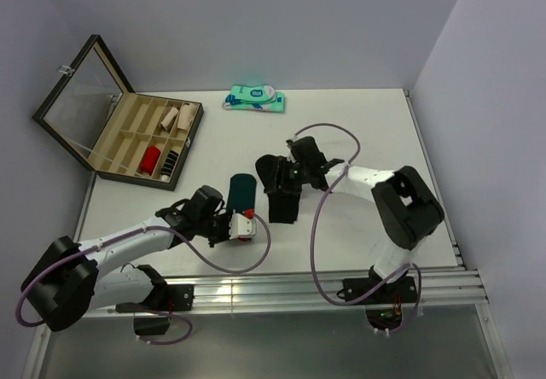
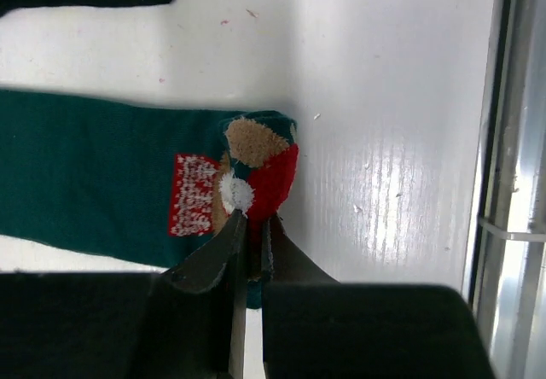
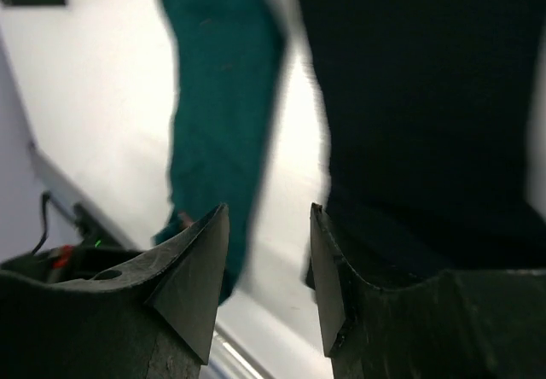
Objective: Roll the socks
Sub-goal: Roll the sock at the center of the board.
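Observation:
The dark green sock [image 1: 241, 191] lies flat on the white table, its red-brown figure at the near cuff end [image 2: 256, 170]. My left gripper [image 1: 241, 224] is shut on that cuff edge; in the left wrist view its fingertips [image 2: 253, 218] pinch the red part of the green sock [image 2: 85, 183]. The black sock [image 1: 282, 198] lies just right of the green one, apart from it. My right gripper [image 1: 287, 177] hovers over the black sock's far part, open and empty. In the right wrist view [image 3: 269, 217] the green sock [image 3: 222, 97] and black sock [image 3: 426, 97] appear blurred beyond the jaws.
An open wooden box [image 1: 128, 131] with a glass lid stands at the far left, holding red [image 1: 151, 157] and beige [image 1: 175, 119] rolled socks. A teal-and-white packaged pair [image 1: 254, 99] lies at the back. A metal rail [image 1: 324, 289] runs along the near edge.

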`<state>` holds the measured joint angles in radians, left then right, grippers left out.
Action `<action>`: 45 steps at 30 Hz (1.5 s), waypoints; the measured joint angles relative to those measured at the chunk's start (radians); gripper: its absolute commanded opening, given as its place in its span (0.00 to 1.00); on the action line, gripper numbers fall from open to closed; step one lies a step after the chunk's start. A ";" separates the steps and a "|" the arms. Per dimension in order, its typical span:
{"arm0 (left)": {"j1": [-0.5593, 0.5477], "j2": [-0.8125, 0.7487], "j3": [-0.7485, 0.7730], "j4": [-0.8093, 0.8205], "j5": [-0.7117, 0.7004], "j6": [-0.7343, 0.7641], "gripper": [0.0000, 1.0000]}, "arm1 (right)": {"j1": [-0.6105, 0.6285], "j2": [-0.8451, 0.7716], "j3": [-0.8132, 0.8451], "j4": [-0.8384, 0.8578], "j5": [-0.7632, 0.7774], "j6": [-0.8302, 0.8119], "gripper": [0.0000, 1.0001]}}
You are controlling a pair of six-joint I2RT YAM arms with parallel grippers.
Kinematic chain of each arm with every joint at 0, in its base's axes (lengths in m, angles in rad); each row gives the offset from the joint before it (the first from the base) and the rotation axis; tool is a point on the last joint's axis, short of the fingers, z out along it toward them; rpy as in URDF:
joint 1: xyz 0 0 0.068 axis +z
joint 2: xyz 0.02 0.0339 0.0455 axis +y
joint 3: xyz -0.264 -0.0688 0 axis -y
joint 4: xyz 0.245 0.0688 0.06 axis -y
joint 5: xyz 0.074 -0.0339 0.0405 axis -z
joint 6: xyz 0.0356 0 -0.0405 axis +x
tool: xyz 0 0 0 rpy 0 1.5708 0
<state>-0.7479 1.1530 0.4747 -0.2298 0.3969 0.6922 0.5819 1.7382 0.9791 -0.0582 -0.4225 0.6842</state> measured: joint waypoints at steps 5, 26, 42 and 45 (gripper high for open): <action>0.082 0.087 0.120 -0.130 0.114 -0.005 0.01 | -0.015 -0.171 -0.156 0.079 0.140 0.013 0.51; 0.304 0.731 0.600 -0.784 0.474 0.231 0.00 | 0.433 -0.556 -0.472 0.393 0.480 -0.346 0.50; 0.328 0.881 0.699 -0.916 0.522 0.206 0.00 | 0.650 -0.145 -0.310 0.460 0.542 -0.522 0.51; 0.328 0.889 0.699 -0.916 0.522 0.192 0.00 | 0.661 -0.105 -0.277 0.461 0.543 -0.535 0.51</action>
<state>-0.4194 2.0418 1.1740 -1.1461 0.9192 0.8845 1.2434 1.6329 0.7025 0.4026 0.1207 0.1493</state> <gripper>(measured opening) 0.110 0.510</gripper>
